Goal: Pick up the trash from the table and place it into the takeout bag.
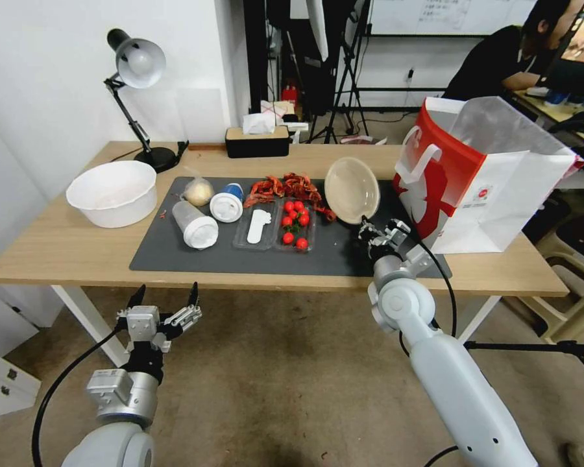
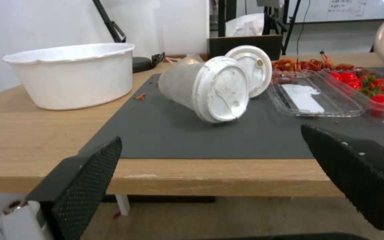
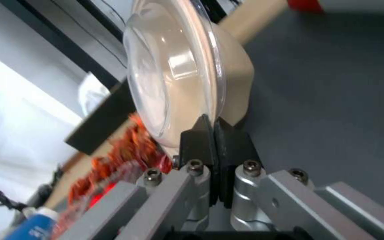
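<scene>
My right gripper (image 1: 370, 231) is shut on the lower rim of the beige round paper bowl (image 1: 352, 189), which stands tilted on edge over the dark mat (image 1: 240, 259), just left of the red-and-white takeout bag (image 1: 486, 175). In the right wrist view the gripper (image 3: 213, 125) pinches the bowl (image 3: 232, 83) where its clear lid meets the rim. A clear cup with a white lid (image 1: 194, 226) (image 2: 201, 88), a blue-white cup (image 1: 228, 202) (image 2: 250, 68) and a small clear bag with a yellowish lump (image 1: 198, 191) lie on the mat's left half. My left gripper (image 1: 165, 301) (image 2: 210, 134) is open just in front of the table's (image 1: 58, 246) front edge, a little above the table top, facing the clear cup.
A large white bowl (image 1: 113, 192) (image 2: 72, 75) sits at the table's left. A clear tray of cherry tomatoes (image 1: 295, 224) (image 2: 361, 90) and a heap of red shells (image 1: 285, 187) lie mid-mat. A desk lamp (image 1: 136, 65) and a black tissue box (image 1: 257, 141) stand at the back edge.
</scene>
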